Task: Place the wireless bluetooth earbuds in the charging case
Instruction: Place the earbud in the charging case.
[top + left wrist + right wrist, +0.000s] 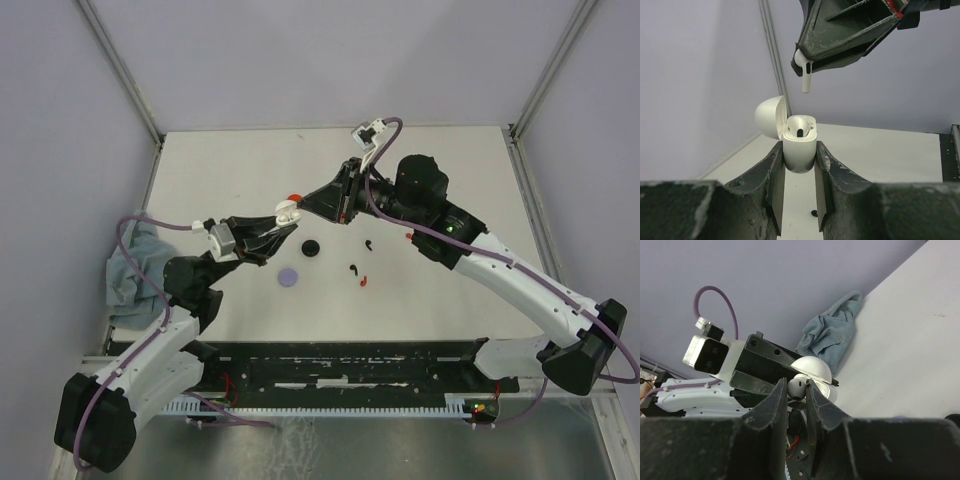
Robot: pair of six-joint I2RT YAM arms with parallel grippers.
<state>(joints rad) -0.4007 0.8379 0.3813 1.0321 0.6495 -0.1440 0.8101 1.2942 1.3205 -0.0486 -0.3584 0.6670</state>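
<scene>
While the left pincer clamps the open charging case above the surface, the right pincer pinches a white earbud just over it (stem down); a slight tilt or sideways offset could catch the stem on the socket rim and knock it loose.

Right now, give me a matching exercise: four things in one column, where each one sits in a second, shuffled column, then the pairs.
1 white earbud
2 charging case
3 blue cloth
4 lavender disc

A in the left pincer
B flat, mid-table
C in the right pincer
D heaped at the table's left edge

Pairs: 1-C, 2-A, 3-D, 4-B
</scene>
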